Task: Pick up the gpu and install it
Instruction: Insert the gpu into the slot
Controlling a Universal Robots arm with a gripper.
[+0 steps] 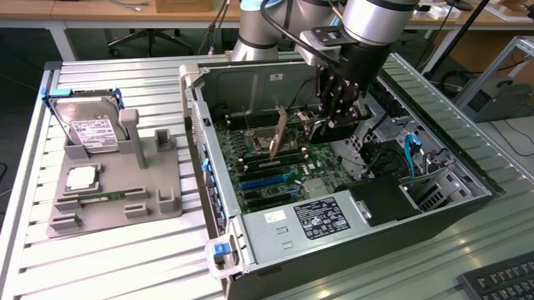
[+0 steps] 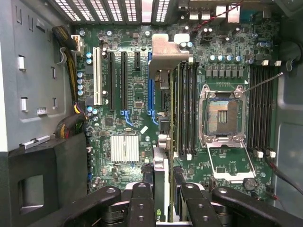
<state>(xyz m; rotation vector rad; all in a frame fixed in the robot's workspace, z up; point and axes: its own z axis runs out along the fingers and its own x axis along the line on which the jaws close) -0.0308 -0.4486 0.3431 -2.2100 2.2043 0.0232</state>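
Ribbed metal surface (image 1: 125, 262) spans the frame; at left a grey fixture (image 1: 117, 187) holds a hard drive (image 1: 90, 131). At centre, inside the open computer case (image 1: 250, 244), the end effector (image 1: 327, 125) grips the gpu (image 1: 282, 128) edge-on above the motherboard (image 2: 137, 94). Slight tilt could miss the slot and jam.
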